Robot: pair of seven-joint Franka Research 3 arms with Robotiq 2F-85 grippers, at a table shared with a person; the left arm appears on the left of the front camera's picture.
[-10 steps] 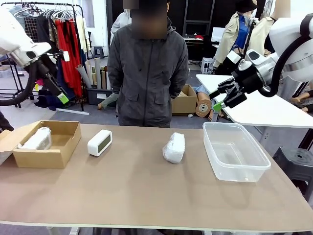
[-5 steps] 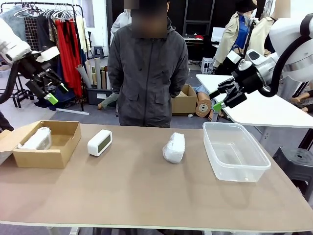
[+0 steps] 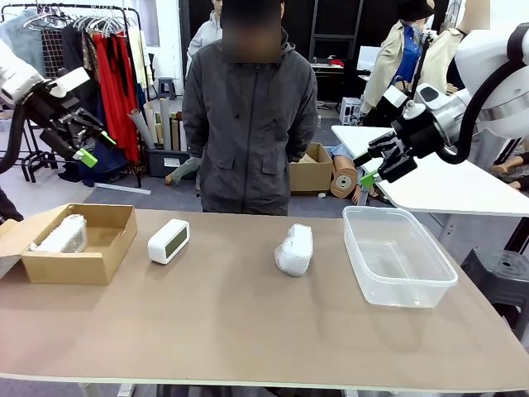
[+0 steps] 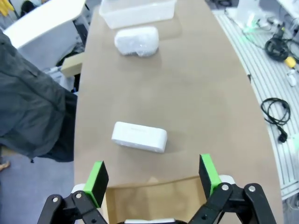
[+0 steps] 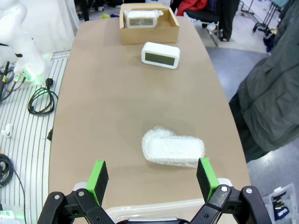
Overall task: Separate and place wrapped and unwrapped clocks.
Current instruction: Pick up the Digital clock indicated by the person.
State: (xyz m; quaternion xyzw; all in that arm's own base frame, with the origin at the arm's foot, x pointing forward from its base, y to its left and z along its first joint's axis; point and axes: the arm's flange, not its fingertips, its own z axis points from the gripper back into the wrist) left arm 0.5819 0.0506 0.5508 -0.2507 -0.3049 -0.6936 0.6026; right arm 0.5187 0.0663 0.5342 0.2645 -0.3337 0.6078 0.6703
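A bare white clock (image 3: 169, 241) with a dark display stands on the table left of centre; it also lies in my left wrist view (image 4: 139, 136) and right wrist view (image 5: 160, 54). One wrapped clock (image 3: 295, 248) rests mid-table (image 4: 137, 40) (image 5: 173, 148). Another wrapped clock (image 3: 63, 235) sits inside the brown cardboard box (image 3: 103, 263) at the left (image 5: 143, 19). My left gripper (image 3: 85, 147) hangs open high above the box, nothing between its fingers (image 4: 150, 179). My right gripper (image 3: 372, 163) is open too, raised behind the clear tub (image 3: 395, 255), with nothing in it (image 5: 150, 176).
A person in a grey jacket (image 3: 250, 116) stands at the far edge of the table, hands behind the back. A white side table (image 3: 430, 182) stands at the right. Clothes racks and boxes fill the background. The near half of the brown tabletop (image 3: 248, 331) is bare.
My left arm has swung up and leftward, turning its gripper over the box. The right arm, the clocks and the person have stayed put.
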